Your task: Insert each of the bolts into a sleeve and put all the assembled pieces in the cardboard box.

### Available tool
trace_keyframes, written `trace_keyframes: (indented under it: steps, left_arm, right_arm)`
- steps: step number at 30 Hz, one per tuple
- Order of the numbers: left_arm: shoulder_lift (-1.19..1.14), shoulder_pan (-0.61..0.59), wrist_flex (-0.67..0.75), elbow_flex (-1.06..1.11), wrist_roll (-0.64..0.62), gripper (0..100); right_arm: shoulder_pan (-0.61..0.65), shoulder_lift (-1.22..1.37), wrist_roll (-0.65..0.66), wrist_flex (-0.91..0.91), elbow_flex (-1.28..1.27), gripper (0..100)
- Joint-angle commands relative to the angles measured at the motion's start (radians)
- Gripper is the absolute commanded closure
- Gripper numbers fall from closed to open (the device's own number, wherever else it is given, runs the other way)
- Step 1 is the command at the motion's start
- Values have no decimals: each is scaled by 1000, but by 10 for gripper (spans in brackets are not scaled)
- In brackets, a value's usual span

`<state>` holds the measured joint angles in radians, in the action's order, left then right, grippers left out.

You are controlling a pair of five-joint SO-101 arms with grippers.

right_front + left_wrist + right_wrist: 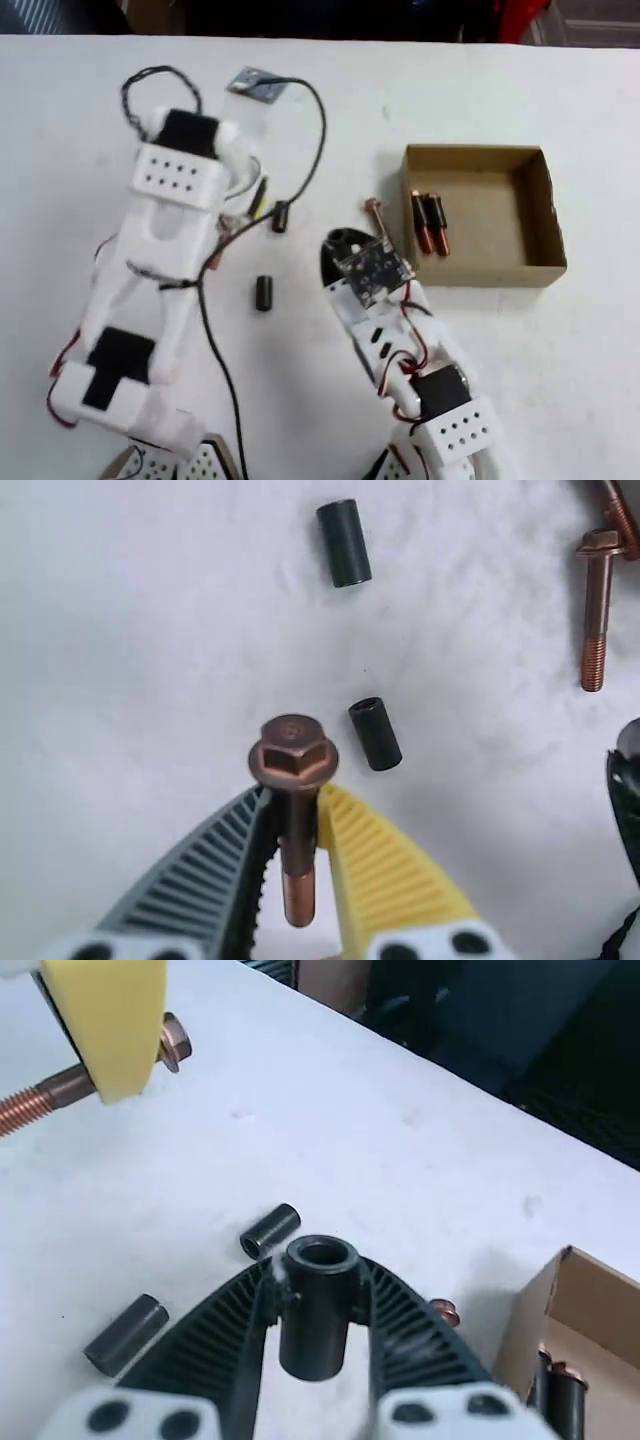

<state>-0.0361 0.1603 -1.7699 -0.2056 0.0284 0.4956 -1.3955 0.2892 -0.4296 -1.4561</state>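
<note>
My left gripper [293,798] is shut on the shank of a copper bolt [293,755], whose hex head points away from the wrist. My right gripper [318,1268] is shut on a black sleeve [316,1320], held with its open bore showing. In the right wrist view the left arm's yellow finger [105,1015] and its bolt [45,1095] hang farther off, apart from the sleeve. Two loose sleeves [344,542] [375,733] and two loose bolts [595,610] lie on the table. The cardboard box [530,215] holds two assembled pieces [430,223].
A black cable [215,340] from the left arm [165,250] runs across the white table beside one sleeve [263,292]. The right arm [400,330] stands just left of the box. A loose bolt [375,212] lies between that gripper and the box. A small plate [257,85] sits at the back.
</note>
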Motion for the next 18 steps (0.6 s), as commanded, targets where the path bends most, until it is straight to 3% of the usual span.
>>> trace_keyframes:
  steps: [1,4,8,18]
  left_arm:
    - [136,-16,28,66,63,980]
    - [214,-18,57,161,91,980]
    - [340,-18,181,311,114,980]
    - [595,-19,430,592,107,980]
  right_arm:
    - [76,-12,-9,61,12,981]
    - [120,-10,-41,99,11,981]
    - [125,-13,-212,140,12,982]
    - [104,-156,-212,81,51,982]
